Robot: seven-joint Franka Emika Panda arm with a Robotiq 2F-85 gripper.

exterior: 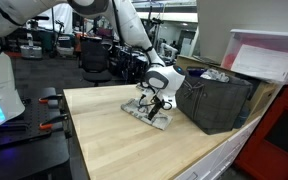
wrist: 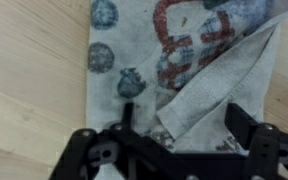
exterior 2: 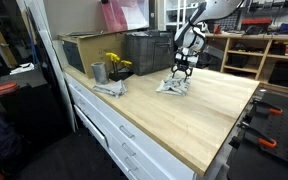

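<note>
Though gaping wide and gripping nothing, the gripper [wrist: 182, 125] straddles a rumpled printed cloth [wrist: 174, 50].

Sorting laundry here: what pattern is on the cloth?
Pale cloth with blue-grey spots and red outlines; clearest in the wrist view.

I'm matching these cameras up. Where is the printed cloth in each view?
In an exterior view: cloth near centre, left of the bin.
In an exterior view: cloth right of the flowers.
Wrist view: cloth fills the middle and right.
Shared landmark: the tool just above it.
</note>
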